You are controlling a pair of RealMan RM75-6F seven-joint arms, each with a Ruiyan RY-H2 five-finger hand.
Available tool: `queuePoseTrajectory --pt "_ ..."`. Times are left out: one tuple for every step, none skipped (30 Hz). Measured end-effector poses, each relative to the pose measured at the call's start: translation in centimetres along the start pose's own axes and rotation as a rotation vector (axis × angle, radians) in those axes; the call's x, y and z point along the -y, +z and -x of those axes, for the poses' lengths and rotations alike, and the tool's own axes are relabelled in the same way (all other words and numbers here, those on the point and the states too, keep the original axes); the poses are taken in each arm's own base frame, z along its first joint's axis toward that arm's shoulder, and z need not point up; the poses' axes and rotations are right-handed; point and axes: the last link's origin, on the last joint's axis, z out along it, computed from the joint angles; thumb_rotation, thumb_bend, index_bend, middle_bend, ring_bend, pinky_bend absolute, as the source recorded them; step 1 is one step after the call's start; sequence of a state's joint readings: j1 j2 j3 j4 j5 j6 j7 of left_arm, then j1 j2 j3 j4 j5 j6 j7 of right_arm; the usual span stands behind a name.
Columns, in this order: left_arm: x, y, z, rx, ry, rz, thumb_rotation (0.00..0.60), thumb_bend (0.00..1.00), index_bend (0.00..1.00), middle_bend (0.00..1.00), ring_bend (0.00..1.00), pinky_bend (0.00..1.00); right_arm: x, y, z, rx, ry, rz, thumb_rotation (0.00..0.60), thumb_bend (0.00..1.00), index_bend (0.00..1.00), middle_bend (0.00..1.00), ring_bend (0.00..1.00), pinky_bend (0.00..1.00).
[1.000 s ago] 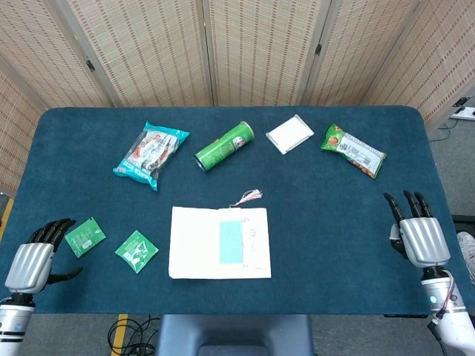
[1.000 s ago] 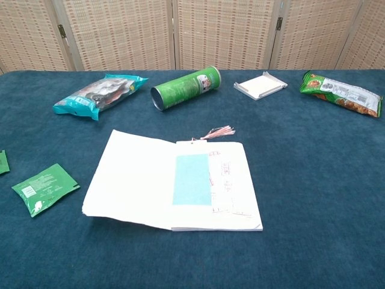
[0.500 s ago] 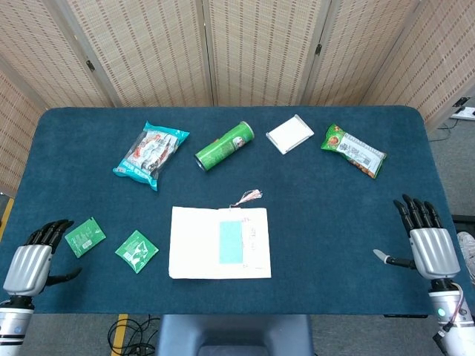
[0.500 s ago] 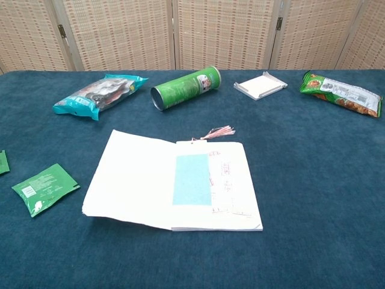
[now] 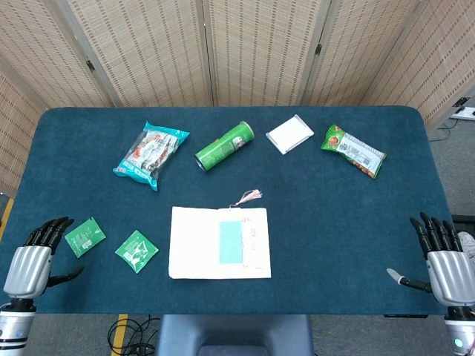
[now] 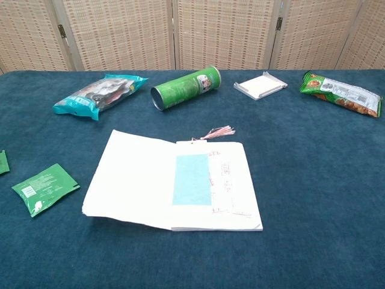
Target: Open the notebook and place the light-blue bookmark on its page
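Observation:
The notebook (image 5: 194,243) (image 6: 138,177) lies open near the table's front middle, its white pages facing up. The light-blue bookmark (image 5: 231,242) (image 6: 192,179) lies flat on the right-hand page, and its pink tassel (image 5: 249,196) (image 6: 218,132) pokes out past the top edge. My left hand (image 5: 31,259) is at the front left corner, fingers apart and holding nothing. My right hand (image 5: 447,259) is at the front right corner, also spread and empty. Neither hand shows in the chest view.
Two small green packets (image 5: 84,237) (image 5: 136,251) lie left of the notebook. Along the back are a teal snack bag (image 5: 151,153), a green chip can (image 5: 224,146) on its side, a white box (image 5: 289,134) and a green snack bag (image 5: 353,150).
My right hand has drawn back toward the front right corner, away from the notebook. The left hand, the notebook and the bookmark have stayed put.

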State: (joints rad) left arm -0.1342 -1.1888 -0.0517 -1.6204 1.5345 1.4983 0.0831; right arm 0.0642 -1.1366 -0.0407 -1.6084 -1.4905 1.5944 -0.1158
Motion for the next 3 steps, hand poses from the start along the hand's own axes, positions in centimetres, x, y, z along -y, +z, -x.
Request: queuePoseTrajectory --pt "-0.04 -0.03 -0.01 -0.002 0.000 0.000 0.600 0.15 0.16 0.17 0.15 0.23 0.05 -0.13 -0.01 0.002 0.003 -0.002 0.350 0.00 0.00 0.00 0.00 0.00" --pt "-0.06 -0.05 -0.02 -0.003 0.001 0.000 0.600 0.15 0.16 0.17 0.15 0.23 0.10 -0.17 -0.03 0.002 0.005 -0.005 0.351 0.00 0.00 0.00 0.00 0.00" --pt "-0.05 -0.08 -0.03 -0.004 0.002 -0.002 0.600 0.15 0.16 0.17 0.15 0.23 0.15 -0.19 -0.05 0.002 0.006 -0.008 0.353 0.00 0.00 0.00 0.00 0.00"
